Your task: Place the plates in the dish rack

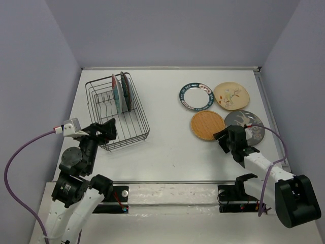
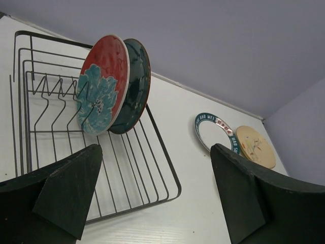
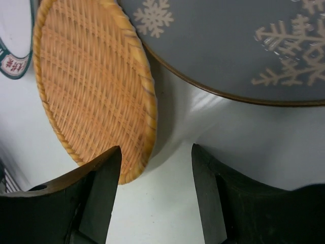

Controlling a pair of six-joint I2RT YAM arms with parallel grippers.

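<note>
Orange woven-look plate [image 3: 91, 91] lies just beyond my right end effector [image 3: 157, 150], jaws parted and empty; my left end effector [image 2: 155, 152] gapes wide at the dish rack [image 1: 127, 133].

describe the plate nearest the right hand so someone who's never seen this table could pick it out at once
On the right half of the white table, four plates lie flat. The orange plate is the near-left one, just ahead of the right hand. Unlike the grey plate, cream plate and dark-rimmed plate, it looks woven like a basket.
</note>
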